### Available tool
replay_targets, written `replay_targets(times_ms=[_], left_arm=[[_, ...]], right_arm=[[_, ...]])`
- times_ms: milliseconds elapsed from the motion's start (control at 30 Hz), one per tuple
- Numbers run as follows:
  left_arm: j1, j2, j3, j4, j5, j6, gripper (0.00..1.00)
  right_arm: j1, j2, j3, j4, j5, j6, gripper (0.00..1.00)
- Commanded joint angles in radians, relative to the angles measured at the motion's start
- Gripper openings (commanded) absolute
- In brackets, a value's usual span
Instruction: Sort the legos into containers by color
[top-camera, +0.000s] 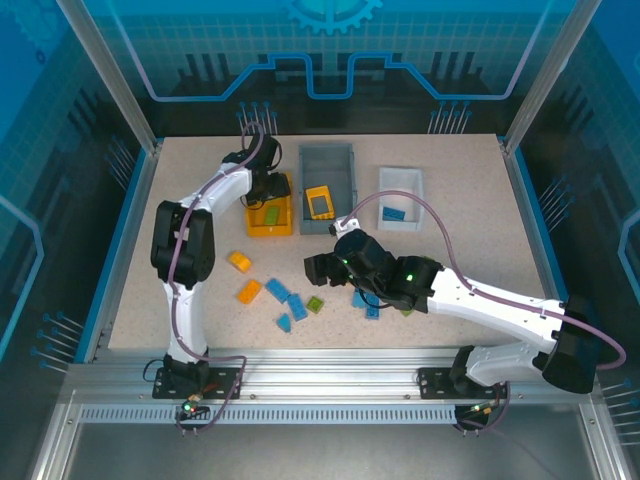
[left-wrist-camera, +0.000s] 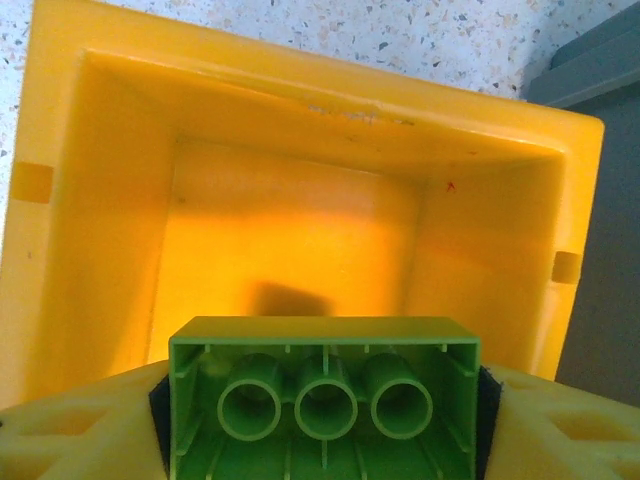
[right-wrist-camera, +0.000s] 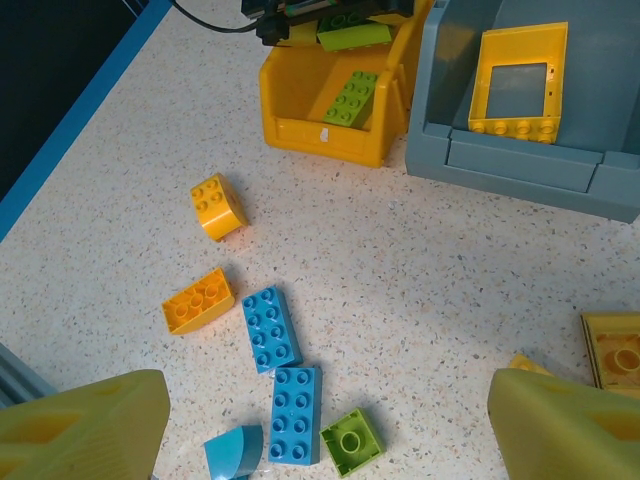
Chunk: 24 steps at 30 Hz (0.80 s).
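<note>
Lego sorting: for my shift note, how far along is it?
Done: one green brick lies in the yellow bin, a yellow frame in the grey bin, a blue brick in the white bin. In hand: the left gripper holds another green brick over the yellow bin. Left: loose bricks in orange, blue and green on the table; the right gripper hangs open above them.

Speckled table (right-wrist-camera: 430, 280) with legos (right-wrist-camera: 270, 328), three bins (right-wrist-camera: 520, 165)

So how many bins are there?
3, in a row at the back: yellow bin on the left, grey bin in the middle, white bin on the right. None looks hidden.
</note>
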Motion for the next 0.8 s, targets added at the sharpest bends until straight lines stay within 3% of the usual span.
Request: replay_targets(times_ms=[0,233,400,600,767], left_arm=[[0.004,-0.086,0.001,-0.034,0.017,-0.021,0.75],[0.004,-0.148,-0.022,-0.024,0.025,-0.023,0.77],[0.001,-0.243,-0.089,0.006,0.021,-0.03,0.69],[-0.038,-0.581,-0.375,0.062,0.049,-0.066,0.64],[-0.157,-0.913,-0.648,0.022,0.135,-0.151,0.62]], right_arm=[[-0.001,0.002,-0.003,0.012,-0.009,0.007,0.85],[-0.002,-0.01,-0.005,0.006,-0.016,0.01,0.85],[-0.002,-0.026,-0.016,-0.003,-0.01,0.013,0.83],[0.012,-0.01,-0.028,-0.073,0.027,0.003,0.78],[-0.003,-0.017,-0.035,-0.227,0.104,0.008,0.72]])
